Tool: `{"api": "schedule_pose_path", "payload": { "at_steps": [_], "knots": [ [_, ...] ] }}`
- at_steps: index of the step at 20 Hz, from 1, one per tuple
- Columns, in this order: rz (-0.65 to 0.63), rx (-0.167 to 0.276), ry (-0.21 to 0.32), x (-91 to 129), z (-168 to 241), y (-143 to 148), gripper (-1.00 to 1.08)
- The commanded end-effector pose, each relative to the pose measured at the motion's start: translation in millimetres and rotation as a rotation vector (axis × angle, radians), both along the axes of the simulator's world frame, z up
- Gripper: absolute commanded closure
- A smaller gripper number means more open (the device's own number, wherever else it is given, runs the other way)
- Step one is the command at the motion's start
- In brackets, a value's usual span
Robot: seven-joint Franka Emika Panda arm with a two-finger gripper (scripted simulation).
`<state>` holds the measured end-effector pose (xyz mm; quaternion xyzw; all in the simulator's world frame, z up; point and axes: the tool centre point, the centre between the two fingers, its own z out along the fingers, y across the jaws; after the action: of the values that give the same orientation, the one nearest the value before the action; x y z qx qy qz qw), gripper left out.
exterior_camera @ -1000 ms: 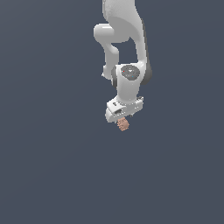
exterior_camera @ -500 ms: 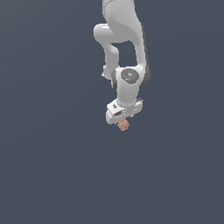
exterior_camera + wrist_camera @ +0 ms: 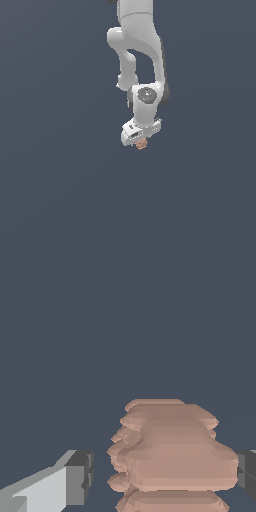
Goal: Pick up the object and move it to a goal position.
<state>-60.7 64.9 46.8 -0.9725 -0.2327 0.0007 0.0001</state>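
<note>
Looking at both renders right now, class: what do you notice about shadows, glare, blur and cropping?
Exterior view: flat even light, no cast shadow or glare, the small pinkish-tan lumpy object tiny beneath the white gripper. Wrist view: sharp, no blur, the object faceted in bands, cropped at the frame's edge.

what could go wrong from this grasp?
1. In the wrist view the object sits off-centre: one finger shows a gap, so the jaws may not be clamping it and it could slip.
2. Its lumpy surface gives uneven contact and may rotate.
3. In the exterior view, only a little of it shows under the gripper.
</note>
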Motion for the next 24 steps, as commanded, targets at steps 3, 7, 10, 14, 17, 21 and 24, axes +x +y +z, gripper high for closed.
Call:
{"api": "schedule_pose_path", "payload": {
  "at_steps": [3,7,10,14,17,21,24],
  "knots": [
    [0.0,0.0,-0.001,1,-1,0,1.08],
    [0.0,0.0,-0.001,1,-1,0,1.08],
    [0.0,0.0,-0.001,1,-1,0,1.08],
    [-0.001,0.0,-0.002,1,2,-1,1.08],
    [-0.001,0.0,-0.002,3,10,0,1.08],
    [0.0,0.0,-0.002,6,29,0,1.08],
    [0.0,0.0,-0.002,10,48,0,1.08]
  ]
}}
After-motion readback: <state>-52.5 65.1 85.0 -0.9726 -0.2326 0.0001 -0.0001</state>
